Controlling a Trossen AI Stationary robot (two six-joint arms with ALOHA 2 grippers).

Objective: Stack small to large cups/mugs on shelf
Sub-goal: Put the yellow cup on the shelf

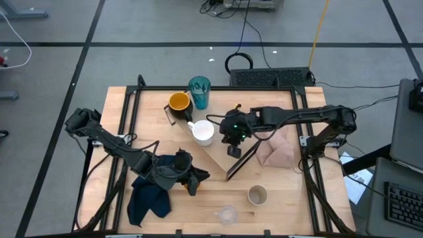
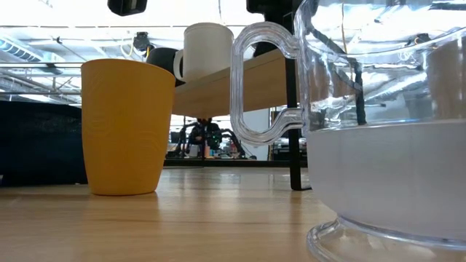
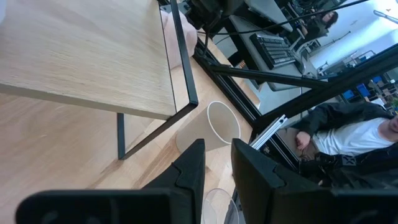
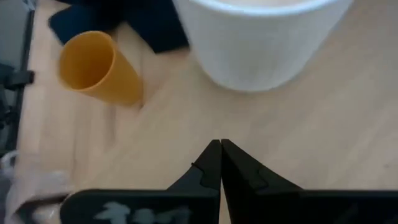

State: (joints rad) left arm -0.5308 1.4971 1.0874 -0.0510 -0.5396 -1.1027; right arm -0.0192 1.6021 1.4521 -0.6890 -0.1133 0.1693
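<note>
The shelf [image 1: 215, 155] lies slantwise across the table. The yellow-orange mug [image 1: 179, 102], the teal tumbler [image 1: 199, 91] and the white mug [image 1: 203, 132] stand at its far end. My right gripper [image 1: 233, 151] hangs shut just above the shelf top, beside the white mug [image 4: 261, 43]. The small orange cup [image 2: 124, 127] stands upright on the table. My left gripper [image 1: 193, 184] hovers near the shelf's near end, narrowly open with nothing between its fingers [image 3: 217, 149]. The beige-grey cup [image 1: 257, 195] and the small clear cup [image 1: 227, 214] stand near the front edge.
A dark blue cloth [image 1: 149, 198] lies under my left arm at the front left. A pinkish cloth [image 1: 276, 151] lies bunched on the shelf's right. Black frame rails [image 1: 310, 165] run along the table's sides. A person [image 3: 354, 134] sits beyond the right edge.
</note>
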